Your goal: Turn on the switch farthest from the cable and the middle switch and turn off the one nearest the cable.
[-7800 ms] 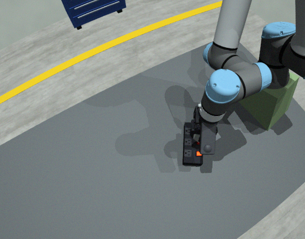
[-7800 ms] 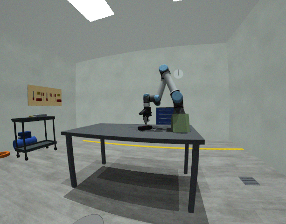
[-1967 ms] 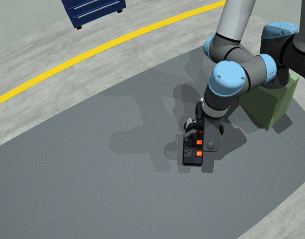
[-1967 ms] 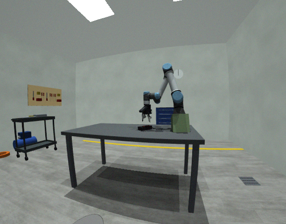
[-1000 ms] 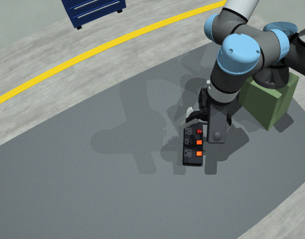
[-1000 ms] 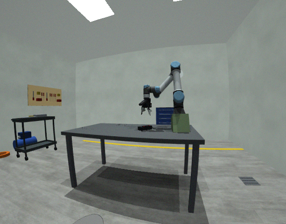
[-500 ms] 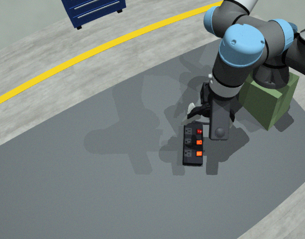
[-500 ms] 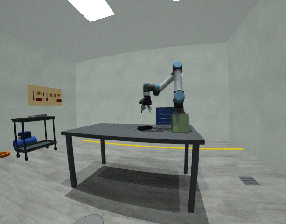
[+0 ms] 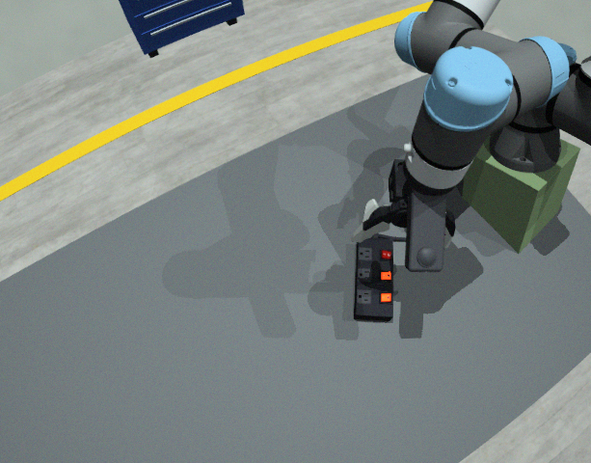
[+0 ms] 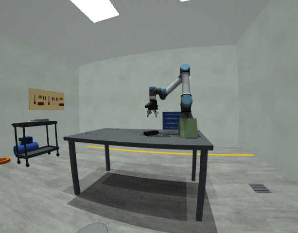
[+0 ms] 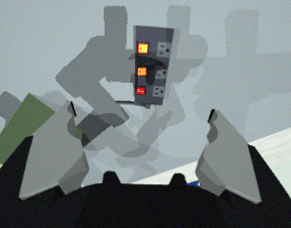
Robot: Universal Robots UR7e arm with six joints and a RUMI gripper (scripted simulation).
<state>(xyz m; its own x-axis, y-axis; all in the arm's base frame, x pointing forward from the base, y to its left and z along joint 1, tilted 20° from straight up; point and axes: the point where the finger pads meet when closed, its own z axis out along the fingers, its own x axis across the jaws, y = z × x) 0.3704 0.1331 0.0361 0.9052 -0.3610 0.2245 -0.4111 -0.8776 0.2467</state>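
The black power strip (image 9: 373, 279) lies flat and face up on the grey table, its short cable at the end nearest the arm. The switch farthest from the cable (image 9: 386, 297) and the middle switch (image 9: 386, 275) glow bright orange. The switch nearest the cable (image 9: 386, 255) is dark red. The strip also shows in the wrist view (image 11: 151, 66) and in the exterior view (image 10: 150, 132). My gripper (image 11: 144, 106) (image 10: 151, 112) is open and empty, well above the table and clear of the strip.
A green block (image 9: 522, 191) holds the arm's base at the right of the table. A blue drawer cabinet (image 9: 183, 19) stands on the floor behind. A cart (image 10: 35, 139) stands far left.
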